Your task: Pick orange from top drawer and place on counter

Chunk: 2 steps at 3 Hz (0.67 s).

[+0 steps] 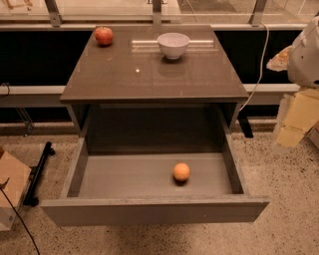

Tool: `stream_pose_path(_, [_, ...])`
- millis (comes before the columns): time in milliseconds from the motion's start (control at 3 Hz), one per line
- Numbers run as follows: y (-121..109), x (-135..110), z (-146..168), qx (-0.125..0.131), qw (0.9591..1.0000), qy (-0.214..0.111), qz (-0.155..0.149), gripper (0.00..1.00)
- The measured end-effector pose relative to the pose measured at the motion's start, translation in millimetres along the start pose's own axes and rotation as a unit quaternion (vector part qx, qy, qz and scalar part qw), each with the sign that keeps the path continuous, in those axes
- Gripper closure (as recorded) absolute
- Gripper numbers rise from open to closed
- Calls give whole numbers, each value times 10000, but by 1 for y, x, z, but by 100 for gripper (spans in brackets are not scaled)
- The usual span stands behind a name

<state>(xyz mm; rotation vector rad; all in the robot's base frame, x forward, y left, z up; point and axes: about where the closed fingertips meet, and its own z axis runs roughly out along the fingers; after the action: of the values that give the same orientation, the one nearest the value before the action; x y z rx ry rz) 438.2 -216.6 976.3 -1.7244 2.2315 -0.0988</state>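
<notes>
One orange lies in the open top drawer, reachable from above; gripper hangs right of the counter, fully open.

- Speckled pale floor
- Dark wall panel behind, a pale ledge along it
- Glass with metal posts across the top
- Cardboard box at the left edge
- Gripper at the right edge, above the floor

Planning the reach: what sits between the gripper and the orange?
Camera view: the gripper hangs at the right edge, outside the top drawer; its right wall and bare bottom lie between it and the orange.
</notes>
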Motion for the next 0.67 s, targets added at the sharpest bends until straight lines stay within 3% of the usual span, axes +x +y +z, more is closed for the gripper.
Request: stream_pose_path(667, [-1, -3, 1, 19, 9999, -158, 23, 0])
